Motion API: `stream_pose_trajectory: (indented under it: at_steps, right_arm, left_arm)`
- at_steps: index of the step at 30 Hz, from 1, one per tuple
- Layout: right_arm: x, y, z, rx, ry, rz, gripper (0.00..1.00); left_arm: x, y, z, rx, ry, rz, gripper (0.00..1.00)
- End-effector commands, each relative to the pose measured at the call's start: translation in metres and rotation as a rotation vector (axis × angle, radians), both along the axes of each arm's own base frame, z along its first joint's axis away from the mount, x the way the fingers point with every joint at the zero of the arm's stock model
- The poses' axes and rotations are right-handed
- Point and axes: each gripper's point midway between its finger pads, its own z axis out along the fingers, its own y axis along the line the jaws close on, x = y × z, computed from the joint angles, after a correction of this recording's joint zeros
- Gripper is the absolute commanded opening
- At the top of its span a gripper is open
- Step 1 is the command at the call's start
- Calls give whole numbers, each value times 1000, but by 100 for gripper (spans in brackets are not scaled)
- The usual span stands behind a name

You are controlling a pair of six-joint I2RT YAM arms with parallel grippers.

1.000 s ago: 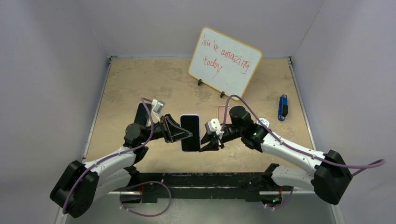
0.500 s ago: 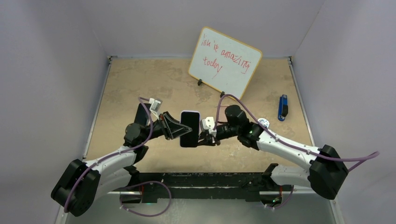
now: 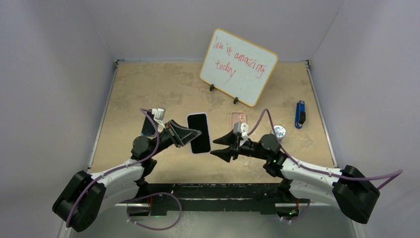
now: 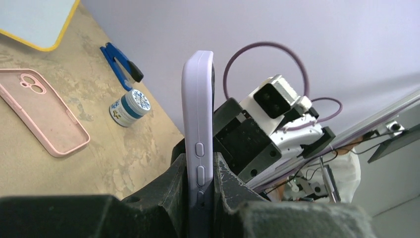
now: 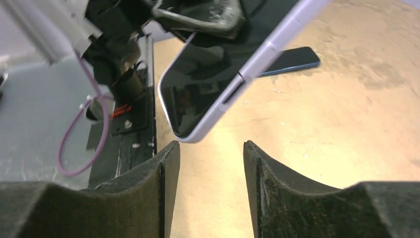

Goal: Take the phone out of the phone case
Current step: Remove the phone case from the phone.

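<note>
From above, your left claw [image 3: 189, 135] is pinched on the phone [image 3: 199, 133], gripping it at its left long edge. The phone is lifted off the surface [image 3: 148, 89], dark screen up, between the two arms. Your right claw [image 3: 219, 148] sits just to the right of the phone with its jaws spread and nothing in them; you can see a gap between it and the phone. An empty pink case [image 3: 238, 119] lies flat behind the right claw, in front of the whiteboard [image 3: 238, 66]. A small round tin [image 3: 280, 131] and a blue tool [image 3: 300, 114] lie further right, and a dark slab [image 3: 148, 125] lies by the left arm.

In your left wrist view, the two fingers [image 4: 171, 191] press on the phone's faces. It stands edge-on, and its lilac frame is bare, side buttons facing the camera. The right arm's wrist shows just behind it.

In your right wrist view, the fingers [image 5: 148, 193] stand well apart and touch nothing. The phone's bottom corner hangs just above the gap between them, tilted, with the left claw gripping it higher up.
</note>
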Motion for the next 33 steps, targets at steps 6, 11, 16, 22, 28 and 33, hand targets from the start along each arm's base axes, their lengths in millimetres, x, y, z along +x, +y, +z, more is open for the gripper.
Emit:
stream_pose_trajectory:
  at_steps: [6,11,16,22,28,33]
  right_arm:
    - [10,-4,28,349,305,-204,63]
    - [1,14,39,444,336,-198,66]
    - [4,28,51,551,360,-214,66]
    - [10,49,67,631,350,-202,66]
    - [13,48,89,677,283,-208,66]
    - [12,48,99,699,269,-200,66]
  left_arm:
    - [21,31,46,-230,-46,223,0]
    - [29,42,46,-284,-4,286,0]
    - [31,45,44,-311,33,306,0]
    - [31,48,43,-337,54,319,0]
    - [32,52,34,-348,98,335,0]
    - [30,53,34,-363,109,328,0]
